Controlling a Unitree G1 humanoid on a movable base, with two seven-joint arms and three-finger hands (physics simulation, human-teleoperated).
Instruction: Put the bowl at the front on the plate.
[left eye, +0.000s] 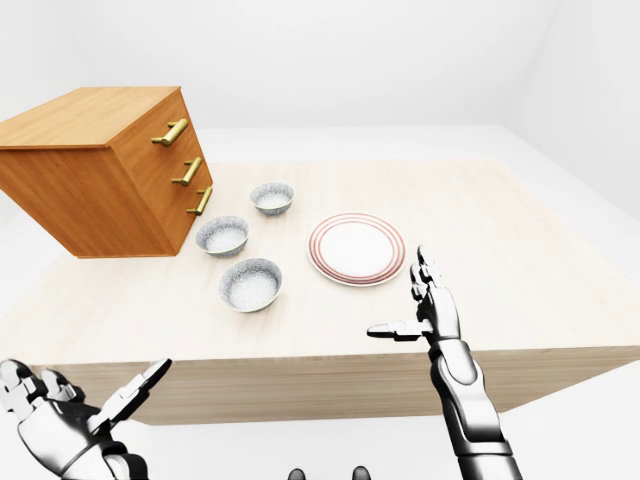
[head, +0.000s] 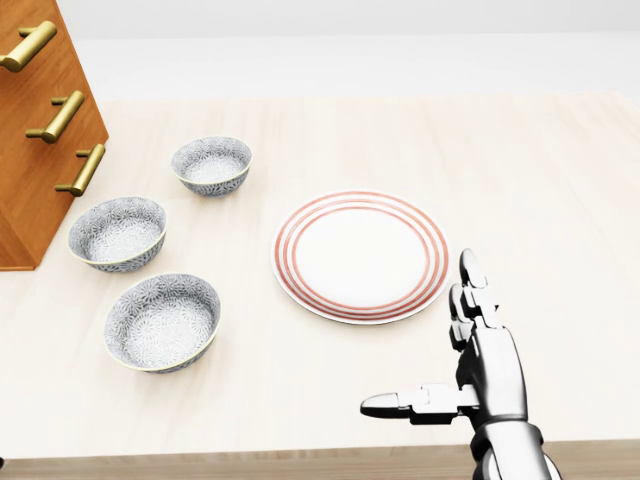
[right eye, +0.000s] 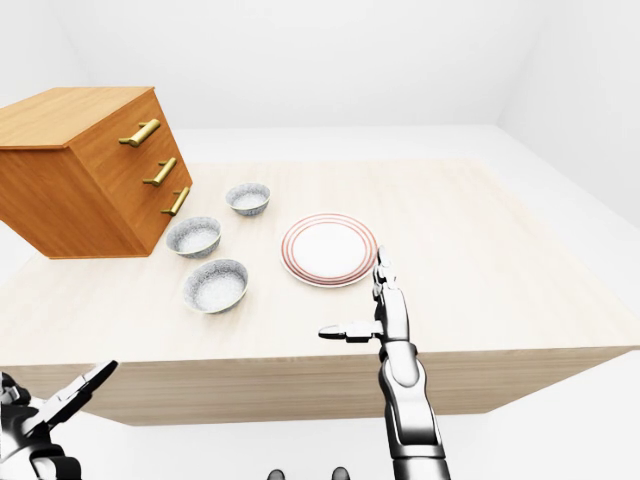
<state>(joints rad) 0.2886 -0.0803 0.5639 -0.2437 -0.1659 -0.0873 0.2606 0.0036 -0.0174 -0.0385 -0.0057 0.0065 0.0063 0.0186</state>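
Left of the plate (left eye: 357, 249) in the left-eye view, three patterned bowls stand in a row on the table (left eye: 500, 230). The lowest in the picture, the front bowl (left eye: 250, 284), is the one to move. It sits upright and empty, apart from both the plate and the middle bowl (left eye: 222, 236). Further left of the plate stands a wooden chest of drawers (left eye: 100, 170). The left robot hand (left eye: 65, 425) hangs far below and left of the plate, under the table's edge, fingers spread and empty.

Seen from the head view, the front bowl lies below and left of the plate with bare table between them. The right robot hand (head: 485, 370) hovers just below and right of the plate, fingers apart, thumb pointing left, holding nothing. No left robot hand shows here.

From the right-eye view the same layout holds, and the front bowl's rim looks thin above steep, rounded walls.

The bowl looks like glazed ceramic, so it is probably stiff, fairly heavy, slick and easily chipped. A pinch over the rim seems safest, thumb inside and fingers outside, on the side away from the plate. It should be set down gently, since it may skid on the plate.
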